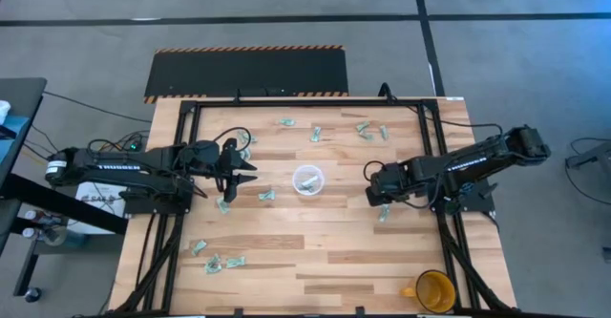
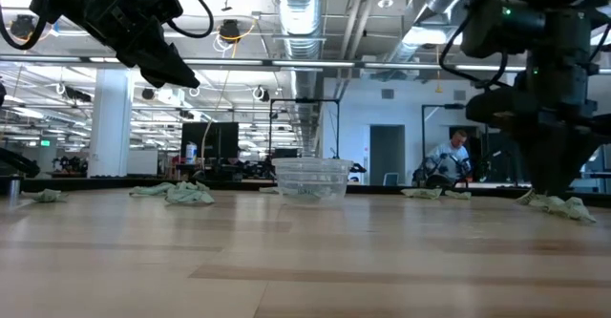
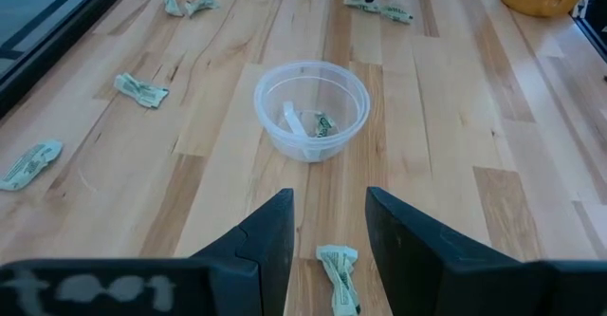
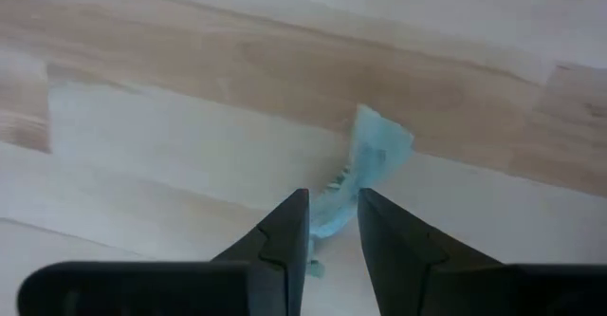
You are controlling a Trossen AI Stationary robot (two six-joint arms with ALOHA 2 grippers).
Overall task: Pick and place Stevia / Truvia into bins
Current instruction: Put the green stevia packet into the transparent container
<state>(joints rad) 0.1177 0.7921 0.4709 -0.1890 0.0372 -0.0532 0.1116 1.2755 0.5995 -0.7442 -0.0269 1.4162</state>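
Note:
The clear round cup (image 1: pixel 307 180) stands mid-table with a sachet or two (image 3: pixel 324 124) inside. Pale green sachets lie flat and scattered on the wood, among them one at the far side (image 1: pixel 315 134) and one at the near left (image 1: pixel 224 263). My right gripper (image 4: pixel 333 197) points down, open, low over the table right of the cup. Its fingers stand on either side of one crumpled sachet (image 4: pixel 375 150). My left gripper (image 3: pixel 329 197) hangs open, well above the table and left of the cup. A sachet (image 3: pixel 339 273) lies on the wood beneath it. My right gripper comes from above with a finger (image 4: pixel 285 223) at each side of the sachet's near end (image 4: pixel 332 216). The sachet lies on the table. Whether the fingers touch it, I cannot tell.
A yellow-orange mug (image 1: pixel 434 289) stands at the near right corner. A black frame (image 1: pixel 286 101) borders the wooden top. More sachets lie near the left gripper (image 1: pixel 223 205) and at the far right (image 1: pixel 368 129). A person shows in the room beyond (image 2: pixel 449 160).

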